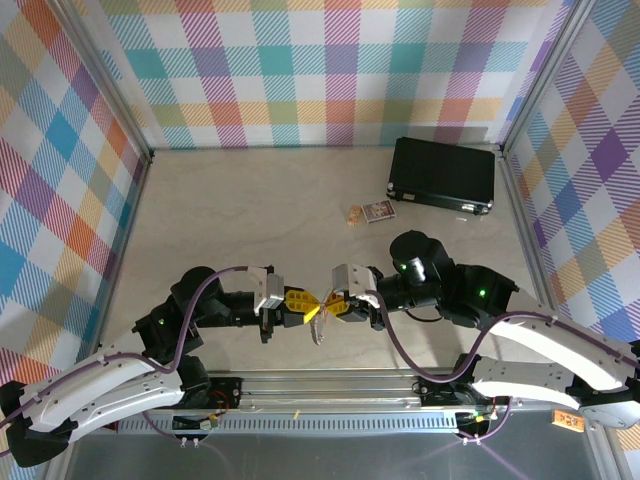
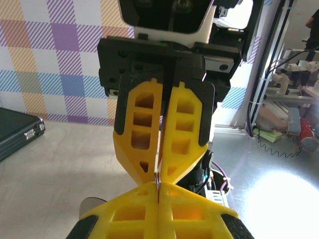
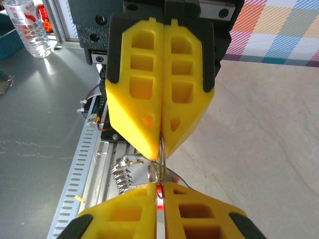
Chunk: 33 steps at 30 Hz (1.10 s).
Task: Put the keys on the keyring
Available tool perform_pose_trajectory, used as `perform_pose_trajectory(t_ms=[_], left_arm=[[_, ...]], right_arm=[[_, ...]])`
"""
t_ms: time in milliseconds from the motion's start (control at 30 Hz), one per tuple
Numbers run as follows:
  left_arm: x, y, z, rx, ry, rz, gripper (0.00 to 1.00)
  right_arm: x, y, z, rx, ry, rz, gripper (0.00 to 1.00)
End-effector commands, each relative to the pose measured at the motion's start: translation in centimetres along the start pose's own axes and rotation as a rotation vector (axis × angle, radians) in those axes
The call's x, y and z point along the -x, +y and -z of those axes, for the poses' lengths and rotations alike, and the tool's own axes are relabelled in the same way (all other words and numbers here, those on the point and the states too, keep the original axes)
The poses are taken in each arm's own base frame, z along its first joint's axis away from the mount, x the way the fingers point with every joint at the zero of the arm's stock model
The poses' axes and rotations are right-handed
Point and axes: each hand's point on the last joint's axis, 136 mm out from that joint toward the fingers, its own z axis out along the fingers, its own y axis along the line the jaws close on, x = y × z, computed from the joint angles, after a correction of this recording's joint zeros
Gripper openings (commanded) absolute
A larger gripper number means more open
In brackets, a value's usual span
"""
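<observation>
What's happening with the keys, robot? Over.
Left hand shut on keyring. Right hand part open around key. Hands tip to tip. Black case far back, not in the way.

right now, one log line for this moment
left gripper shut on keyring | right gripper part open around key | both above table

We see bright, even light from above in the top view; the pale beige tabletop [image 1: 250, 200] carries only soft shadows under the arms [image 1: 110, 380]. In the left wrist view, hard glare bleaches the grey metal bench surface [image 2: 279, 194], and the near yellow plastic fingers [image 2: 124, 219] of the left gripper [image 2: 158, 185] blur. In the right wrist view, the silver-grey metal keyring [image 3: 127, 172] glints, and the small red-tagged key [image 3: 159, 196] glows saturated.
</observation>
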Motion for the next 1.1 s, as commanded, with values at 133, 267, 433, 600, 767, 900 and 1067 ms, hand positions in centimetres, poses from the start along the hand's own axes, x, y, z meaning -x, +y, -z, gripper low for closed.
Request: perform_pose_trajectory(t_ms=[133,267,433,600,767,900,1067], left_arm=[[2.7,-0.9,0.5,-0.032,-0.102,-0.051,0.0],[2.7,-0.9,0.5,-0.034,-0.102,-0.048,0.0],[2.6,-1.0,0.5,-0.04,-0.099,-0.047,0.0],[2.7,-1.4,0.5,-0.064,-0.1,-0.049,0.0],[2.7,-1.6,0.5,-0.074,-0.099,-0.046,0.0],[2.6,-1.6,0.6,-0.075,-0.096,-0.042,0.0],[2.7,-1.7,0.5,-0.08,-0.096,-0.042,0.0]], right_arm=[[0.2,0.3,0.4,-0.005,-0.031,0.008,0.14],[0.4,0.3,0.5,-0.01,-0.041,0.01,0.13],[0.6,0.3,0.7,-0.011,-0.052,0.013,0.24],[0.9,0.3,0.9,-0.015,-0.067,0.018,0.3],[1.0,0.5,0.9,-0.004,-0.073,0.021,0.24],[1.1,0.9,0.8,0.022,-0.079,0.025,0.23],[1.2,1.2,0.6,0.04,-0.083,0.029,0.2]])
